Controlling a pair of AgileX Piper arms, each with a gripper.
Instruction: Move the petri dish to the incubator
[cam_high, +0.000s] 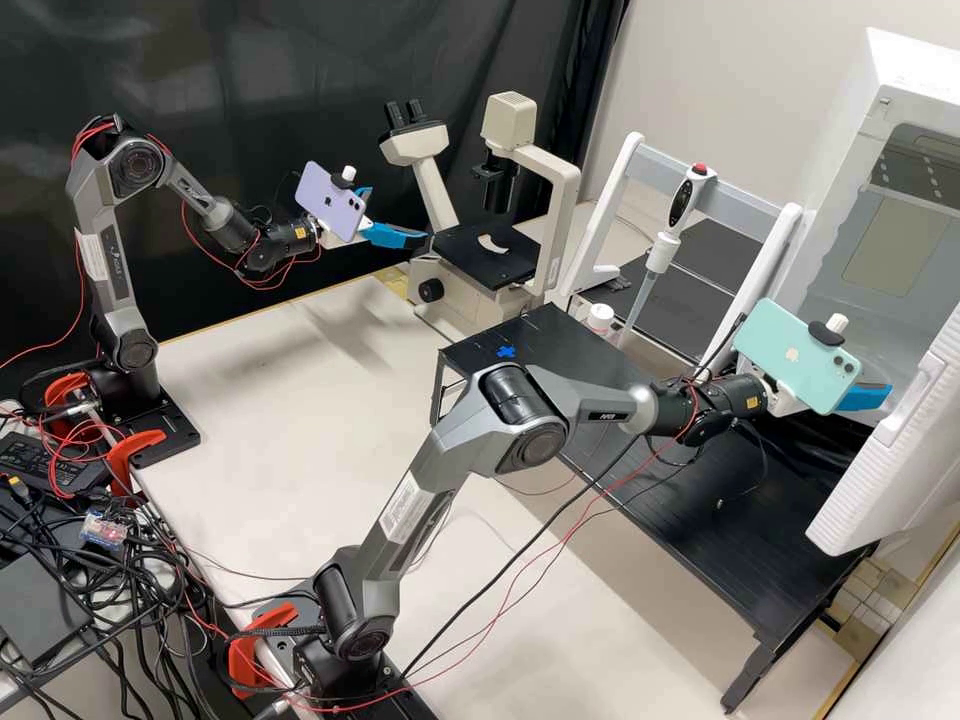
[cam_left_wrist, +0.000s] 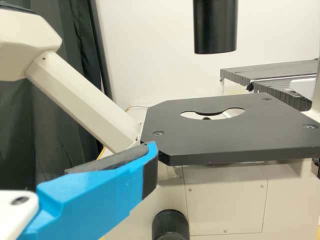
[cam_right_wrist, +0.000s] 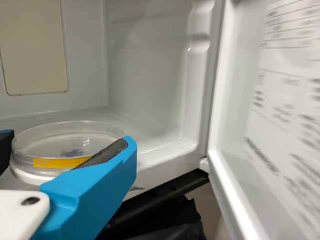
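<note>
While the left gripper (cam_high: 400, 215) is just hanging by the microscope (cam_high: 487, 255), fingers spread, the right one (cam_high: 878, 396)'s totally clamping the petri dish (cam_right_wrist: 72, 142) at the open incubator's (cam_high: 895, 75) mouth.

two dark grey arms (cam_high: 440, 475) with round black joints (cam_high: 532, 447), white stickers (cam_high: 95, 256), loose red and black cables (cam_high: 95, 130), small yellow label (cam_high: 751, 402) on each wrist (cam_high: 733, 393)

Two robot arms (cam_high: 408, 490), two grippers (cam_high: 400, 214), two phones (cam_high: 797, 357), three orange clamps (cam_high: 130, 455), one microscope (cam_high: 487, 256), one pipette (cam_high: 682, 200), one petri dish (cam_right_wrist: 60, 142), one white-capped bottle (cam_high: 600, 318), one incubator (cam_high: 915, 70), one black stand (cam_high: 740, 520).
</note>
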